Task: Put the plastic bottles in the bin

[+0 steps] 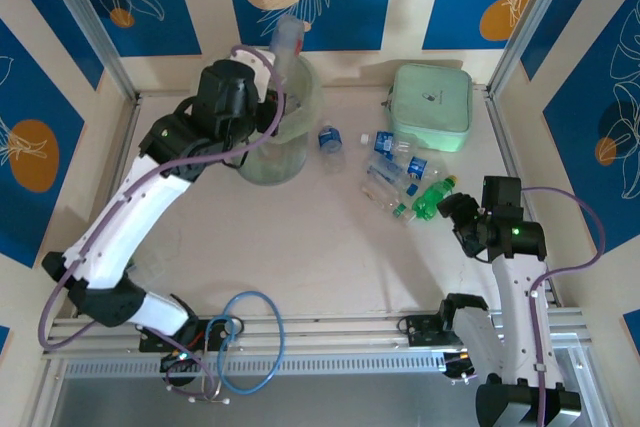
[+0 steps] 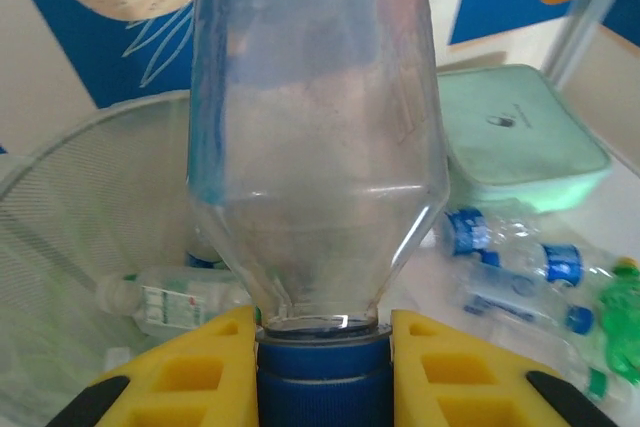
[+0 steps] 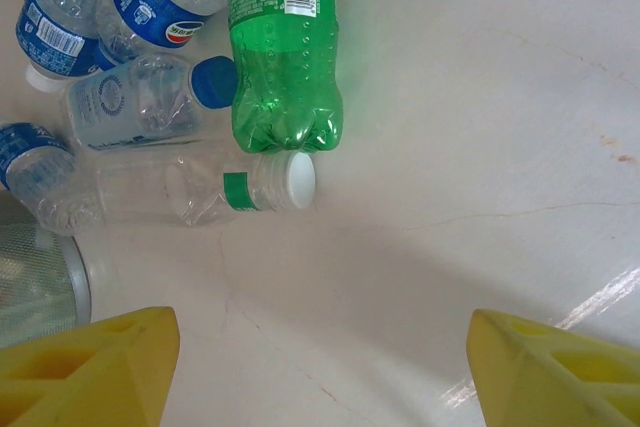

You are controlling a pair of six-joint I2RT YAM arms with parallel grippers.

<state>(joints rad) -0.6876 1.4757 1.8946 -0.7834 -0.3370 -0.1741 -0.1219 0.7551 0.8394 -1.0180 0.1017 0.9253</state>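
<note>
The left jaws are clenched on the blue cap of one clear bottle (image 2: 315,147), held above the bin (image 2: 70,197), in which more than one bottle (image 2: 165,302) is seen. The right jaws are spread wide above the counter (image 3: 480,127), near one green bottle (image 3: 285,57) and five clear ones (image 3: 130,102).

Bare surface (image 1: 330,247) lay open in front of the bottle cluster (image 1: 405,182). The mint case (image 1: 432,107) blocked its far side; a stray bottle (image 1: 331,139) lay beside the bin (image 1: 306,117).

- Top view: bright, even overhead light; soft faint shadows on desk (image 1: 330,247).
- Left wrist: clear bottle (image 2: 315,147) v. close to lens, hazy; bkgd soft.
- Right wrist: green bottle (image 3: 285,67) sharp; glare streak on desk lower right; right gripper (image 3: 320,377) slightly soft at btm corners.
</note>
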